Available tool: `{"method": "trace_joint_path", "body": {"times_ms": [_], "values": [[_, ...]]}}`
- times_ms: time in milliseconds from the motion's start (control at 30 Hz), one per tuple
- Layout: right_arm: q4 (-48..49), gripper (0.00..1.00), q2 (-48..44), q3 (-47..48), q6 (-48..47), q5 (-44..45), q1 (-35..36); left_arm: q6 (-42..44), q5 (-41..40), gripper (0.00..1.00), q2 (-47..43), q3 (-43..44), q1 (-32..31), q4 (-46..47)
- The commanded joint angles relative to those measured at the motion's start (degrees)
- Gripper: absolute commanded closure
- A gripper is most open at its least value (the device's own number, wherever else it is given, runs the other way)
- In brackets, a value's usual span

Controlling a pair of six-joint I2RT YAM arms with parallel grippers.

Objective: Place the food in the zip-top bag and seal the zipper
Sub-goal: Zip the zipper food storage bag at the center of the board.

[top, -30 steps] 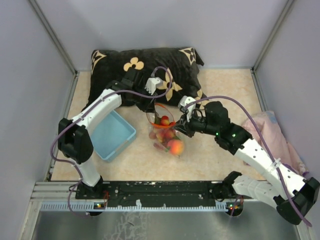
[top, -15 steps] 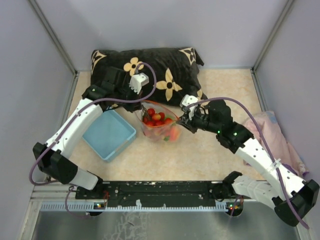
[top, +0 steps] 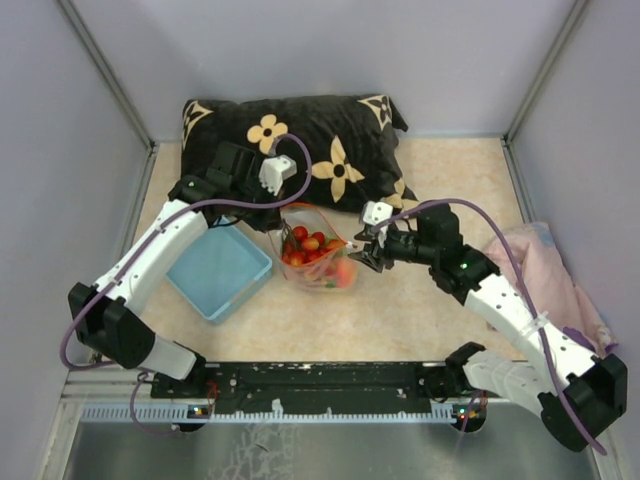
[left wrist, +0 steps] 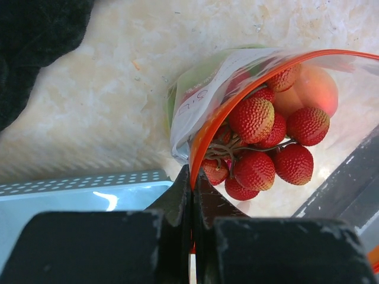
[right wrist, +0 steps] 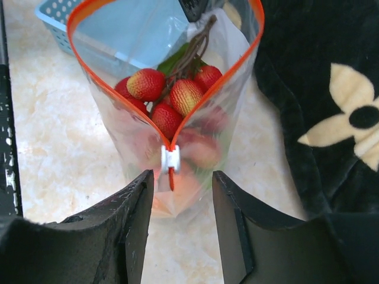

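Note:
The clear zip-top bag [top: 318,255] stands on the table, holding red lychees [left wrist: 260,139] and an orange peach [left wrist: 314,89]. Its red-orange zipper [right wrist: 106,89] gapes open in a loop. My left gripper [left wrist: 193,180] is shut on the zipper's end at the bag's left side. My right gripper [right wrist: 177,189] is open, its jaws on either side of the white slider [right wrist: 170,158] at the bag's other end, not touching it. In the top view the right gripper [top: 365,250] sits at the bag's right edge and the left gripper [top: 278,205] at its far left.
A light blue latticed basket [top: 215,270] lies left of the bag, close under the left arm. A black pillow with tan flowers [top: 320,140] lies behind the bag. A pink cloth [top: 550,270] lies by the right wall.
The left arm swung out to the left and rose, pulling the bag's mouth wider. The bag shifted slightly. The right gripper drew back a little to the bag's right end.

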Motion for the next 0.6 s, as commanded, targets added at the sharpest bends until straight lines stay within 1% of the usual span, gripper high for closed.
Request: {"method": "trace_joint_path", "body": {"times_ms": [0, 133, 267, 333, 467, 567], "values": [[3.1, 0.55, -1.4, 0.4, -1.6, -5.4, -0.6, -1.3, 2.0, 1.00, 1.4, 2.4, 0.2, 0.0], [7.8, 0.55, -1.8, -2.8, 0.2, -5.7, -0.6, -1.2, 2.5, 1.00, 1.9, 2.9, 0.2, 0.1], [12.7, 0.61, -0.1, -4.0, 2.2, -6.5, -0.6, -0.9, 2.4, 1.00, 2.0, 3.0, 0.2, 0.1], [13.2, 0.66, 0.9, -3.7, 2.2, -6.4, -0.7, -1.0, 2.4, 1.00, 2.1, 3.0, 0.2, 0.2], [14.2, 0.81, 1.3, -4.0, 2.2, -5.5, -0.8, -1.2, 2.5, 1.00, 2.0, 3.2, 0.2, 0.1], [14.2, 0.92, 0.8, -3.5, 2.0, -4.9, -1.0, -1.2, 1.3, 0.93, 1.2, 3.2, 0.2, 0.3]]}}
